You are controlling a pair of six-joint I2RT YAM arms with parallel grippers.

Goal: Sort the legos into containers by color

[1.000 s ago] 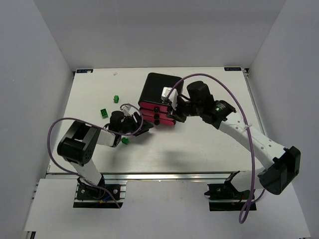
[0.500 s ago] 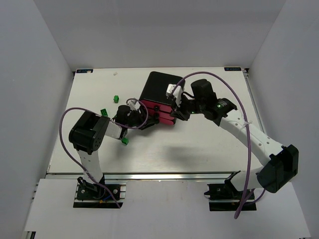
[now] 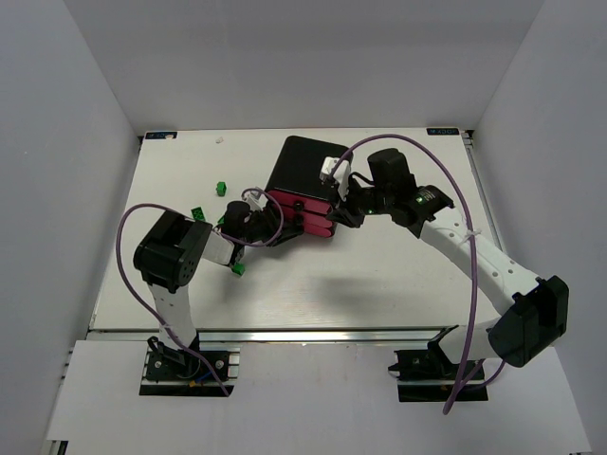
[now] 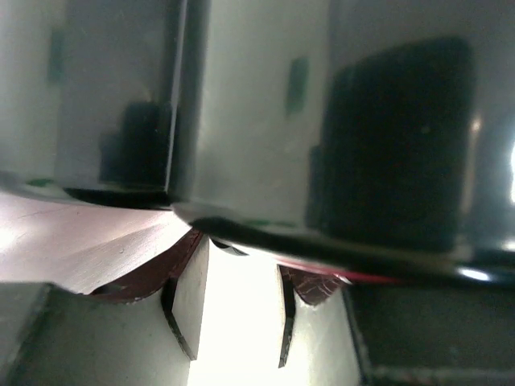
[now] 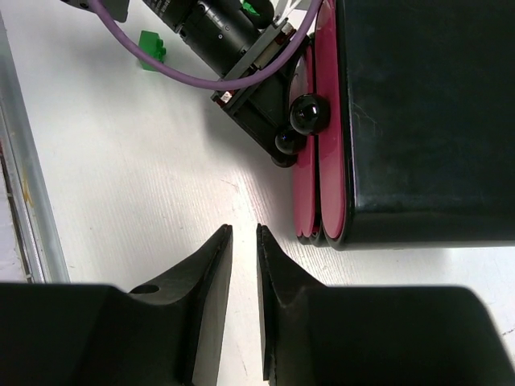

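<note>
I work in a robotics lab cell: bare white walls (image 3: 85, 142) enclose my table (image 3: 379, 275), aluminium rail (image 3: 313, 334) at six o'clock.

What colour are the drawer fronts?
Magenta-pink drawer fronts, clearest in the right wrist view.

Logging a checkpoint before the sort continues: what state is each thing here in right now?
Three magenta-pink drawers in the black casing: look pushed in.
Left gripper: jaws parted at a round black knob; grip unclear.
Right gripper: slightly open, empty.
Small green plastic lego bricks: loose on the white table, unsorted.
</note>
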